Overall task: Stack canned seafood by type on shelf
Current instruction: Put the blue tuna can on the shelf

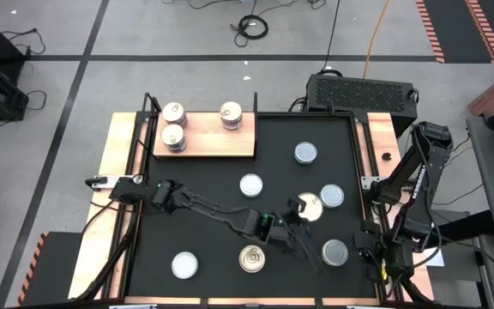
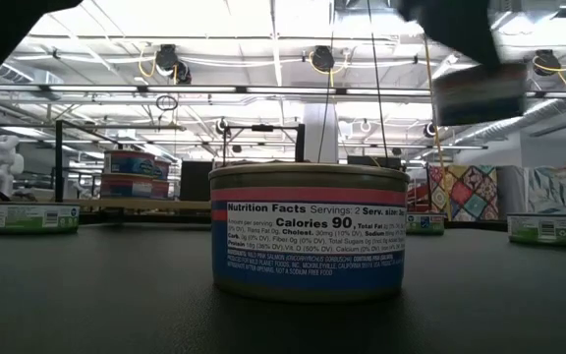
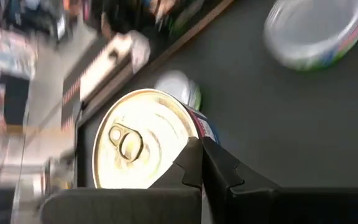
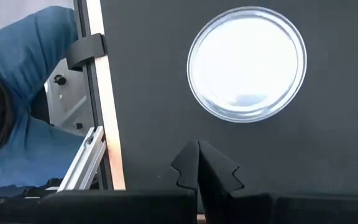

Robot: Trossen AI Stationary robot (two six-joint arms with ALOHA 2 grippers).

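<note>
Several squat tins lie on the black mat (image 1: 230, 232). A gold-lidded tin with a pull-tab (image 3: 135, 140) is held up off the mat by my left gripper (image 3: 199, 142), above mid-mat toward the right (image 1: 309, 207); the fingers are shut and overlap its rim. A second gold tin (image 1: 252, 257) stands near the near edge, large in the low view (image 2: 308, 231). The pale wooden shelf (image 1: 204, 146) at the far left carries three tins or stacks (image 1: 174, 112) (image 1: 173, 137) (image 1: 231, 114). My right gripper (image 4: 196, 144), shut, hovers over the mat near the right near corner (image 1: 374, 256), just short of a silver tin (image 4: 247, 62). My left gripper has its shut fingers (image 3: 219, 168) in front of the gold tin's rim (image 3: 188, 134), coming from above and slanting toward the table's right. The fingers hold the tin.
Other tins stand loose on the mat (image 1: 305, 153) (image 1: 250, 184) (image 1: 331, 196) (image 1: 184, 264) (image 1: 335, 251). Wooden side strips (image 1: 377, 146) and black frame rails border the mat. A blue cloth-like shape (image 4: 23, 106) shows beyond the strip. A black box (image 1: 363, 90) sits past the far edge.
</note>
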